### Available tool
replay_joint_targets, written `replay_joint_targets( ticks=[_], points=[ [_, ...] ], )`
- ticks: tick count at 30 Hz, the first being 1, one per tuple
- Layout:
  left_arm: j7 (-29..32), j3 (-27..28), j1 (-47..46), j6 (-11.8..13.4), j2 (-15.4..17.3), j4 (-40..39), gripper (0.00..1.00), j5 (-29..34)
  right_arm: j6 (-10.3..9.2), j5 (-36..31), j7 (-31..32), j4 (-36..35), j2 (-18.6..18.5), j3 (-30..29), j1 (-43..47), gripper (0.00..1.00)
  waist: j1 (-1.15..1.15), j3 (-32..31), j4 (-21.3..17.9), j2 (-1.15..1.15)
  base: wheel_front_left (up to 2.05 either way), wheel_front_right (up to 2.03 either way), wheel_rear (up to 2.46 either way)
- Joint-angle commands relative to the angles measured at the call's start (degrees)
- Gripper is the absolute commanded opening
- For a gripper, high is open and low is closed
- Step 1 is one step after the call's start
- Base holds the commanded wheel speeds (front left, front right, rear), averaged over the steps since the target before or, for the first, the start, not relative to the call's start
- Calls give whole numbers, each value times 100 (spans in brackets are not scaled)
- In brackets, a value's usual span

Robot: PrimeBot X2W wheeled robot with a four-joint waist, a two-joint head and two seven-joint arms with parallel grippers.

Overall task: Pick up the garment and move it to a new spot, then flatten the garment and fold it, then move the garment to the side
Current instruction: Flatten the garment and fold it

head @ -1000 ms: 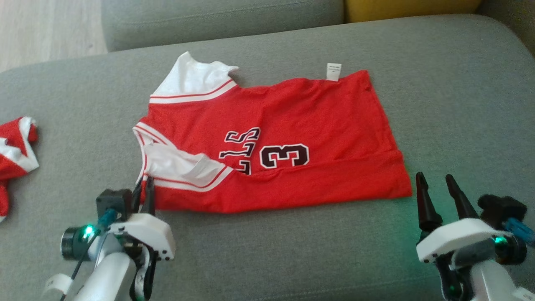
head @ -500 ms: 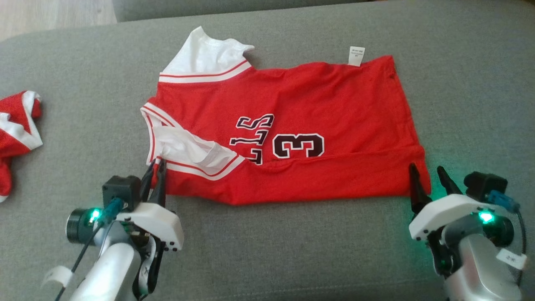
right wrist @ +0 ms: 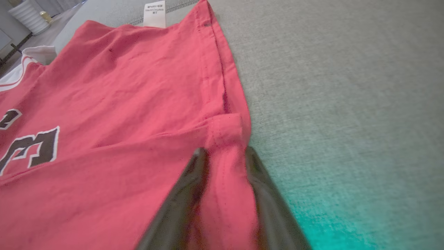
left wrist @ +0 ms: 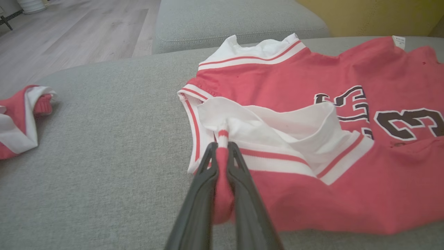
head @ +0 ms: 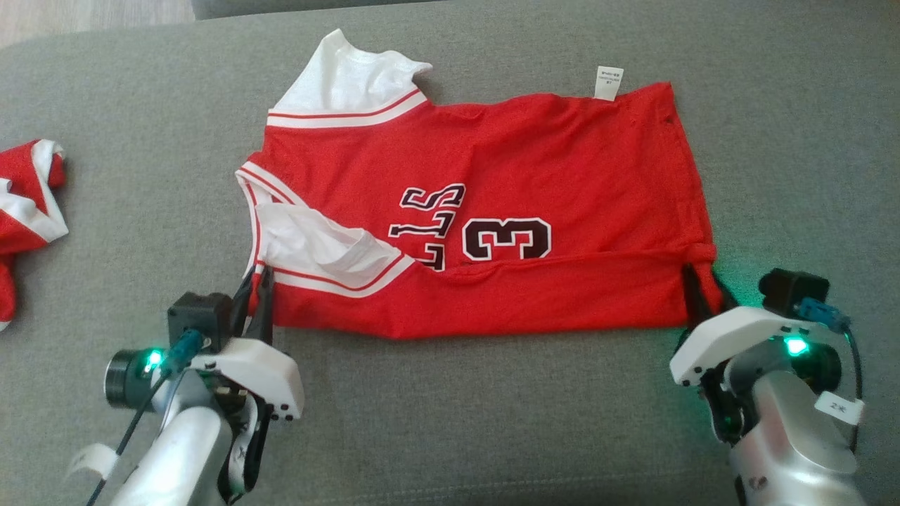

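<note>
The garment (head: 492,183) is a red jersey with white trim and a dark number 3, lying spread across the grey sofa, also seen as the jersey (left wrist: 312,86) and its hem side (right wrist: 121,86). My left gripper (head: 256,281) is shut on the near left shoulder strap; the red-and-white trim is pinched between its fingertips (left wrist: 222,147). My right gripper (head: 706,284) is at the near right hem corner, its two fingers on either side of a bunched ridge of red cloth (right wrist: 225,152), closed in against it. The near edge is folded over onto the front.
A second red-and-white piece of clothing (head: 24,204) lies crumpled at the far left of the sofa seat (head: 457,407). The left wrist view shows the sofa's back cushion (left wrist: 225,17), a wooden floor (left wrist: 69,34) and something yellow (left wrist: 364,14) beyond the seat.
My right gripper has moved forward from open air onto the hem corner and its fingers have narrowed around the cloth. The head camera has tilted down. My left gripper keeps its hold.
</note>
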Motion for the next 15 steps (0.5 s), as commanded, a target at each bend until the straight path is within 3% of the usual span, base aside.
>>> replay_joint_targets(
  ticks=[1,15],
  points=[
    [-6,193,-241,35,179,-183,0,35,39,29,-43,-55,-5,195,-116,0,0,-2,-3,0,0,0,0],
    [117,139,-60,44,300,-30,0,-40,39,-398,72,-190,-5,-143,17,0,0,-359,-15,0,0,0,0]
  ],
)
